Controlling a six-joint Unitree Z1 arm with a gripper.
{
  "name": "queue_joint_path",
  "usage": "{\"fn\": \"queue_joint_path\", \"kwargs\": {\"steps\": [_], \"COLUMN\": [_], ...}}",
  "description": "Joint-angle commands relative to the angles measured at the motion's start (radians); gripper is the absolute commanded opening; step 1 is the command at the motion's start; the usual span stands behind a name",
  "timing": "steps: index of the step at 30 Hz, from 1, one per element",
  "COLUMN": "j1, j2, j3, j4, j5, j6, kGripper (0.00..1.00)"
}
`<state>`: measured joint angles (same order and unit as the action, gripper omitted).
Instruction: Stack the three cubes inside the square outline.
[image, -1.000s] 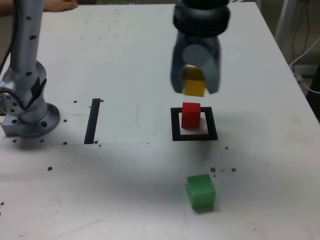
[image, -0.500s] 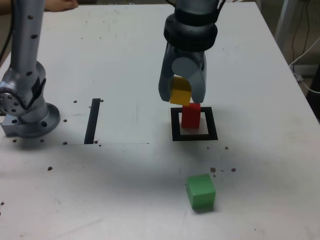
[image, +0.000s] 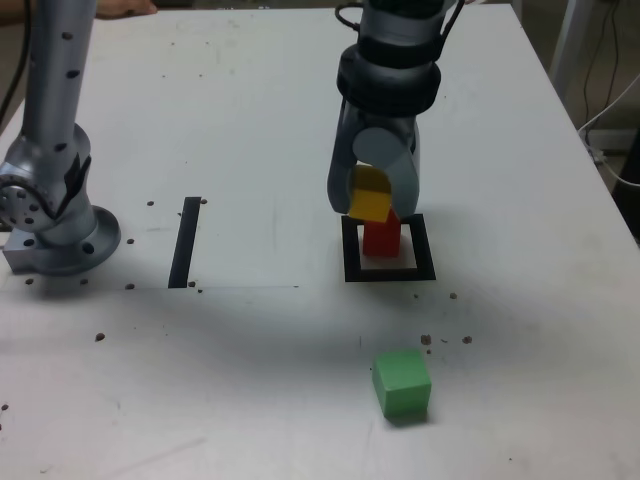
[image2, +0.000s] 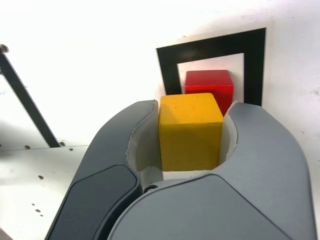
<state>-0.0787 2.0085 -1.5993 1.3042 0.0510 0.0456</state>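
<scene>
Exterior view: gripper (image: 372, 190) clamped on the yellow cube (image: 370, 194), held above the table (image: 270, 370). Red cube (image: 381, 238) sits inside the square outline (image: 424, 248), partly covered by the yellow cube from this angle. Green cube (image: 402, 383) rests on the table, outside the outline and nearer the bottom edge of the exterior view. Black strip (image: 185, 242) lies to the outline's left in the exterior view. A hand (image: 125, 7) shows at the top left corner. No legible lettering or brand mark found.

Wrist view: yellow cube gripped between both fingers, its faces plain and unlabelled. Red cube lies beyond it, within the black frame, partly hidden. Visible gripper surfaces carry no readable marking.
</scene>
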Motion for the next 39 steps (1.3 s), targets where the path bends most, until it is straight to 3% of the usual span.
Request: {"fn": "queue_joint_path", "kwargs": {"steps": [1,23,30,36,39], "j1": [0.002,0.017,0.023,0.025,0.026], "j2": [0.002,-0.016,-0.014,-0.011,-0.010], "j3": [0.003,0.030,0.030,0.030,0.031], "j4": [-0.009,-0.067,-0.062,-0.064,-0.066], "j5": [-0.003,-0.034,-0.034,-0.034,-0.034], "j6": [0.002,0.026,0.028,0.033,0.036], "kGripper": [0.20,0.21,0.33,0.36,0.47]}}
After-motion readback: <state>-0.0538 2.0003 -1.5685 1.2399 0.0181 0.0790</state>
